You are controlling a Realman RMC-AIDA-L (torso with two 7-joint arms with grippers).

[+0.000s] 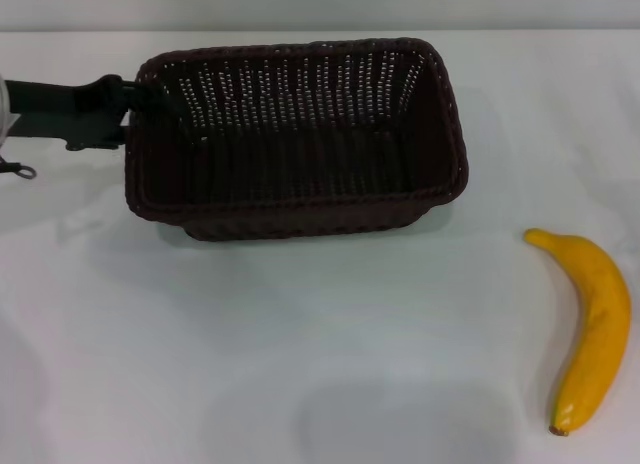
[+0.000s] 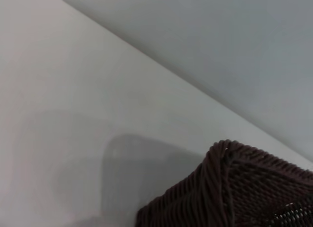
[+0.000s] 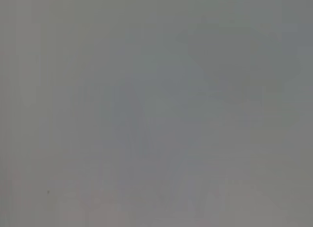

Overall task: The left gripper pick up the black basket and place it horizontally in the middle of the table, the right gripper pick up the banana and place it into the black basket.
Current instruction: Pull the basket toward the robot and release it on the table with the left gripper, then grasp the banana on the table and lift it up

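Meanwhile, left gripper [image 1: 135,96] opening at black basket [image 1: 300,144] rim, banana [image 1: 588,324] well apart rightward on table [image 1: 250,364].

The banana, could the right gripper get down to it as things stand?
Probably yes: the banana lies alone on bare table, well apart from the basket and left gripper. The right gripper itself is out of view.

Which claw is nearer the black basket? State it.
Left. The left claw is at the black basket's left short-end rim. The right claw is not in view, so its distance cannot be judged.
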